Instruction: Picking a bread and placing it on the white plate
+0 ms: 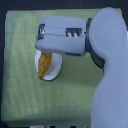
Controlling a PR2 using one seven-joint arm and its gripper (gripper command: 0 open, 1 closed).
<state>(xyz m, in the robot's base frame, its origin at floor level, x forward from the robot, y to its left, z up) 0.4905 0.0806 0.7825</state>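
My gripper (42,46) hangs over the white plate (56,70), which sits on a green cloth (20,75). The bread (44,64) lies on the plate, long and golden, with its top end tucked under my gripper. I cannot tell if my fingers are squeezing the bread or have let go, because my big grey arm hides them. I think the bread is about where it should be. To do this part well, I should open my fingers slowly and lift straight up, so I do not drag the bread off the plate or bump the rim.
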